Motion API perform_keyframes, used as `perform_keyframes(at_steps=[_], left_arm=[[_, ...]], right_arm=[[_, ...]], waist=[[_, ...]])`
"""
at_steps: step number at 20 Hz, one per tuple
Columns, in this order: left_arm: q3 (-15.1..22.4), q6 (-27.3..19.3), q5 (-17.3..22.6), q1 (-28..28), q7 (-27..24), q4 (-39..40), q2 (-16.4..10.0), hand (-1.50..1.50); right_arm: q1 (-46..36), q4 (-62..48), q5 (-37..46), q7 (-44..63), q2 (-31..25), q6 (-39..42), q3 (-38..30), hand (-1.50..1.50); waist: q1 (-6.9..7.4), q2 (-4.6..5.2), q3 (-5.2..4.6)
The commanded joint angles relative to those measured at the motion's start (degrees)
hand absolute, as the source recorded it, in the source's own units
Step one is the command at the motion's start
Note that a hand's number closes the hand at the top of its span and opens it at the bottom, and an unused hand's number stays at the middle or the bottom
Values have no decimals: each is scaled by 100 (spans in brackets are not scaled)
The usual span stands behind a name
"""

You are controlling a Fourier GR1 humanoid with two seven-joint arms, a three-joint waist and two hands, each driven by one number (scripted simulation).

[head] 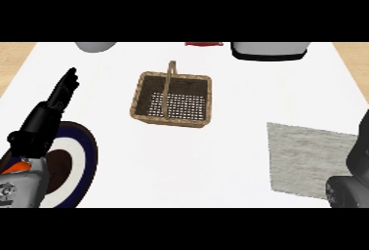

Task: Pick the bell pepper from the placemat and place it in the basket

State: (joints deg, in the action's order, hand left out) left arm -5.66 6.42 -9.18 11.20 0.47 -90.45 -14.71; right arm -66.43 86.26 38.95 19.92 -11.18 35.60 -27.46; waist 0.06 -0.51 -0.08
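White tabletop (216,166) fills the head view, with light wood floor (14,53) showing past its far corners.

Brown woven wicker basket (172,100) with an arched handle sits upright near the middle. Its mesh bottom shows across the whole inside.

Grey rectangular fabric placemat (306,161) lies flat at the right, well apart from the basket and nearer the view's lower edge.

Right robot hand (358,156) comes in at the lower right corner, a dark bulk overlapping the placemat's right edge. Most of it is cut off by the frame, so I cannot tell whether it is open or closed.

Bell pepper doesn't show in this view. The visible part of the placemat is plain fabric and the rest sits under the right robot hand, so I cannot tell where the pepper is.

Left robot hand (45,119) is at the left, fingers (65,88) straight and together, pointing toward the far edge, holding nothing. Its grey forearm (25,188) enters from the lower left corner.

Round plate with navy rim, white ring and brown centre (81,161) lies under that arm, partly hidden by it.

Far edge, left to right: pale grey rounded vessel (97,46), small red object (204,44), white appliance with black base (270,50). All three are cut off at the top, so I can't identify them further.

Basket sits between plate and placemat, touching neither.
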Motion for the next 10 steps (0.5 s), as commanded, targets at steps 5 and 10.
perform_keyframes(at_steps=[5, 10], left_arm=[[152, -2, -63, -273, -81, -288, 145, 0], [19, -10, -66, 196, 238, -104, 42, 0]], right_arm=[[-1622, -897, -387, 1401, 339, 27, 256, 150], [-2131, -1423, -320, 1854, 855, -421, 642, 150]], waist=[[99, 39, 2], [77, 53, 2]])
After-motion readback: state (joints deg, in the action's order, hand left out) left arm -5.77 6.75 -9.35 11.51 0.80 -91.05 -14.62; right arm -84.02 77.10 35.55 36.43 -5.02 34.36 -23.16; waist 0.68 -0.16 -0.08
